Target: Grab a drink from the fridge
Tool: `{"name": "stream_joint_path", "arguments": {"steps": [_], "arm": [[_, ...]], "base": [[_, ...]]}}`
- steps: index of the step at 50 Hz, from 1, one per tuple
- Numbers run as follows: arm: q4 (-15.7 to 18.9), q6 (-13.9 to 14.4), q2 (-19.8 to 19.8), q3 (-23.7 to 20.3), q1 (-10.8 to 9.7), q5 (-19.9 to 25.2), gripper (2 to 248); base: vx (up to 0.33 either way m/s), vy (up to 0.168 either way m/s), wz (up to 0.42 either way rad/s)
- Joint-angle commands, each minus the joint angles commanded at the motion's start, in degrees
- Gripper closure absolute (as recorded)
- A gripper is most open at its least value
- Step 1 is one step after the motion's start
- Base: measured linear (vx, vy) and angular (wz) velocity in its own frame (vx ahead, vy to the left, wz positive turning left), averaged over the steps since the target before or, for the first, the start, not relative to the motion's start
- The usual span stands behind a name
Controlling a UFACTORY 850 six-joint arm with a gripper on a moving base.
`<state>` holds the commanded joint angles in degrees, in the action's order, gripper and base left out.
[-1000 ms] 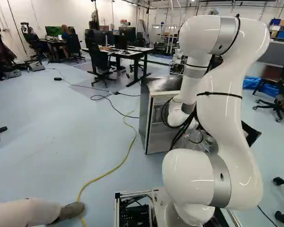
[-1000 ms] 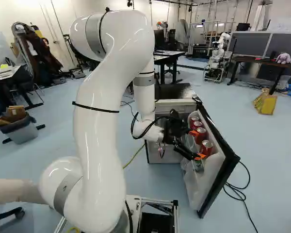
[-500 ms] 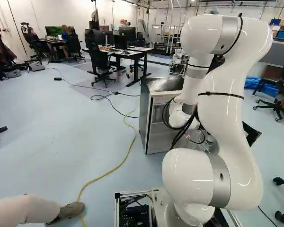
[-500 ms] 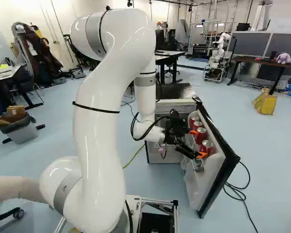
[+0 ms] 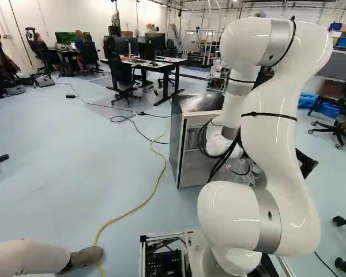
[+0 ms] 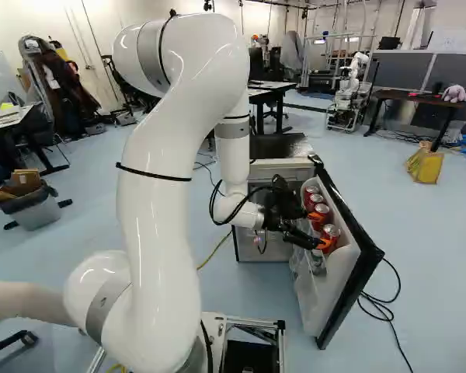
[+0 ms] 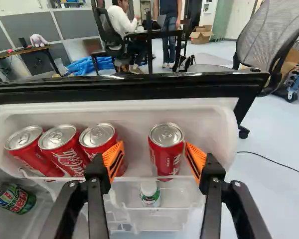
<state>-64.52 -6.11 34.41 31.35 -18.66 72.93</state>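
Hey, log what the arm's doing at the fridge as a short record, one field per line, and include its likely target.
fridge: grey cabinet
door: open
red cans: four, in the door rack
other drinks: green can; small white-capped bottle
tool: open, over the rack
between the fingers: one red can, set apart from the other three
grip: none yet
likely target: that lone can, judging by the fingers' placement

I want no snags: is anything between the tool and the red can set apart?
Nothing visible stands between the open tool and the red can; the shelf rail crosses low in front. A neighbouring can sits outside one finger.
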Motion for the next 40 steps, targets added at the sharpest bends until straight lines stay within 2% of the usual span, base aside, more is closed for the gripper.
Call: {"name": "stream_joint_path", "arguments": {"steps": [3, 4, 30, 31, 40], "arm": [[0.00, 0.00, 0.00, 0.00, 0.00, 0.00, 71], [0.00, 0.00, 0.00, 0.00, 0.00, 0.00, 83], [0.00, 0.00, 0.00, 0.00, 0.00, 0.00, 85], [0.00, 0.00, 0.00, 0.00, 0.00, 0.00, 98], [0.00, 0.00, 0.00, 0.00, 0.00, 0.00, 108]], "base": [[0.000, 0.000, 0.000], [0.000, 0.000, 0.000], [0.000, 0.000, 0.000], [0.000, 0.000, 0.000], [0.000, 0.000, 0.000]]}}
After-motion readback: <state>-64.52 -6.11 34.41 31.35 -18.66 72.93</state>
